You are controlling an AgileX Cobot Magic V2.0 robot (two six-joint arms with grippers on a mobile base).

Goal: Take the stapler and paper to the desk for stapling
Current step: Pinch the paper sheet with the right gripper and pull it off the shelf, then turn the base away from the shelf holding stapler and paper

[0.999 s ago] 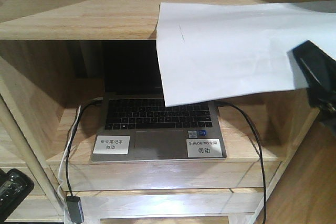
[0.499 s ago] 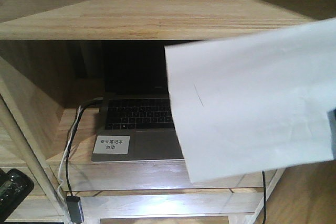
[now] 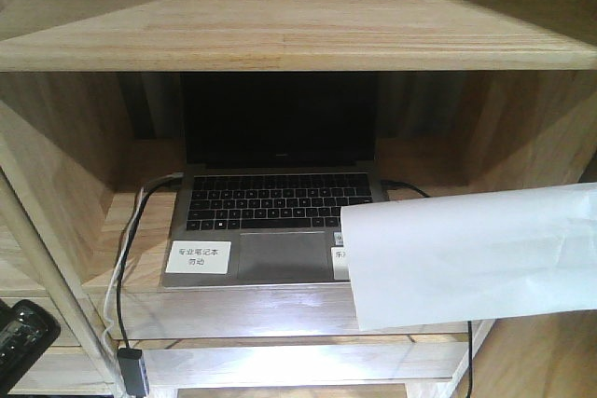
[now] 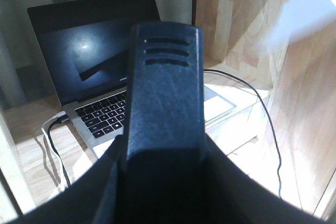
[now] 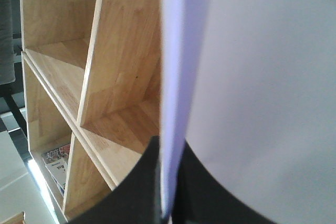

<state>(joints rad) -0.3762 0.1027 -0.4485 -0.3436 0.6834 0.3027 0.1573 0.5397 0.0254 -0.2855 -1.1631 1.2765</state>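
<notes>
In the left wrist view the black stapler [image 4: 164, 77] stands up out of my left gripper [image 4: 164, 153], three slots near its far end. The dark jaws press against both its sides. The white paper [image 5: 252, 77] fills the right half of the right wrist view, and its edge runs down between the black fingers [image 5: 142, 182] of my right gripper [image 5: 167, 182], which is shut on it. From the front the paper [image 3: 471, 253] hangs at the lower right, covering the laptop's near right corner. Neither gripper shows in the front view. The desk is out of view.
An open laptop [image 3: 275, 212] with white labels sits in a light-wood shelving unit [image 3: 280, 20], cables trailing off both sides [image 3: 126, 258]. A black object [image 3: 20, 342] lies at the lower left. More shelf compartments [image 5: 63, 72] and printed booklets [image 5: 58, 166] appear beside the right arm.
The paper has come off the upper shelf, moving down and to the right, uncovering the laptop. The dark right gripper seen at the right edge earlier has left the front view.
</notes>
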